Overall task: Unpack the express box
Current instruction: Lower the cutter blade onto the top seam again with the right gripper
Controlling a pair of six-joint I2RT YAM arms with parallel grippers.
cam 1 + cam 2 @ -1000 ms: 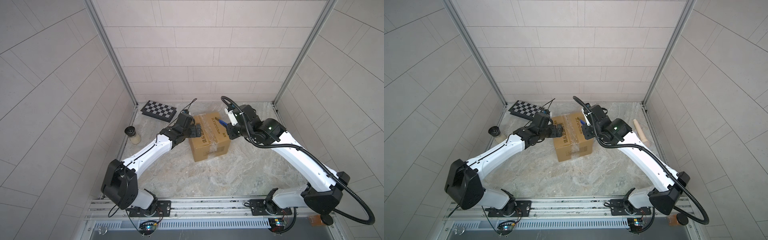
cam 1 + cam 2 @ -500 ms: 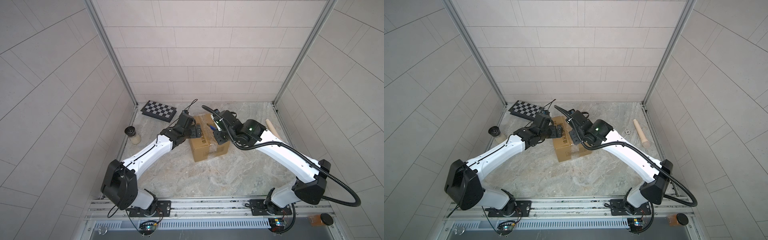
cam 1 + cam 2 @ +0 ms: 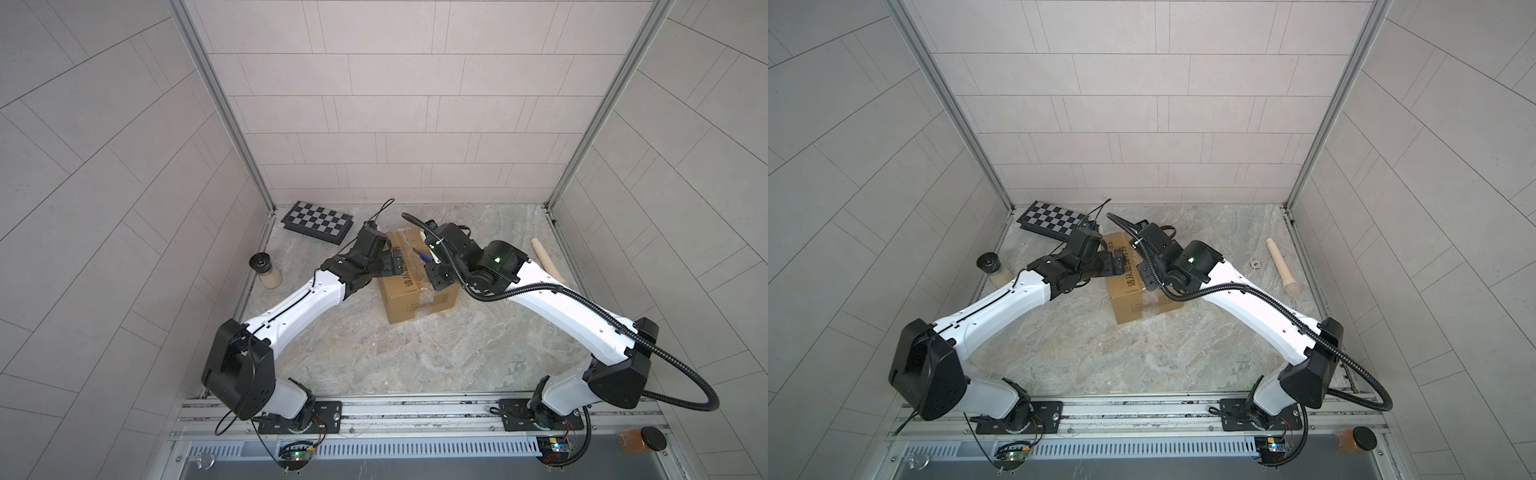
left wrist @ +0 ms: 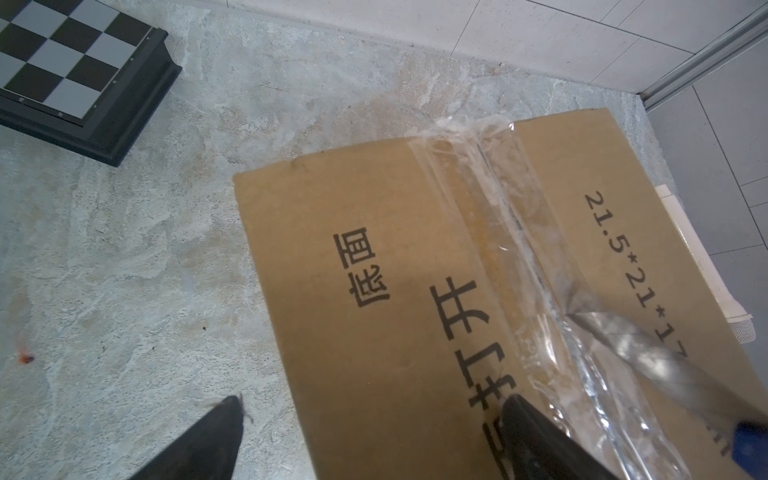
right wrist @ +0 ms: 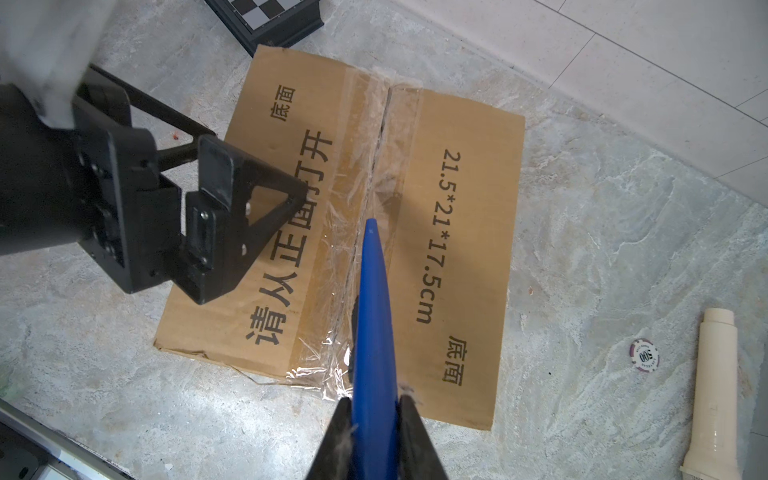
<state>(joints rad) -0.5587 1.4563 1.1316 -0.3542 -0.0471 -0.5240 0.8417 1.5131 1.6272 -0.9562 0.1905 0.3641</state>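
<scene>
The express box (image 3: 419, 299) (image 3: 1129, 303) is a brown carton with black print, standing on the stone floor with its flaps down. Wrinkled clear tape runs along its top seam (image 5: 374, 166) (image 4: 511, 216). My right gripper (image 5: 374, 401) (image 3: 434, 276) (image 3: 1148, 278) is shut on a blue-handled knife (image 5: 372, 311). The knife's grey blade (image 4: 644, 353) slants down onto the seam near the middle of the box top. My left gripper (image 4: 374, 401) (image 3: 395, 266) (image 3: 1119, 264) (image 5: 232, 216) is open and straddles the box's left top edge: one finger on the top, one beside the box.
A black-and-white checkered board case (image 3: 318, 221) (image 3: 1054, 218) lies at the back left. A black-lidded jar (image 3: 265, 271) (image 3: 992, 268) stands by the left wall. A cream cylinder (image 3: 546, 259) (image 3: 1283, 266) (image 5: 712, 395) and a poker chip (image 5: 644, 354) lie right of the box.
My right arm has swung left and brought the knife from over the right part of the box top onto the seam, then held there. The left arm has not moved.
</scene>
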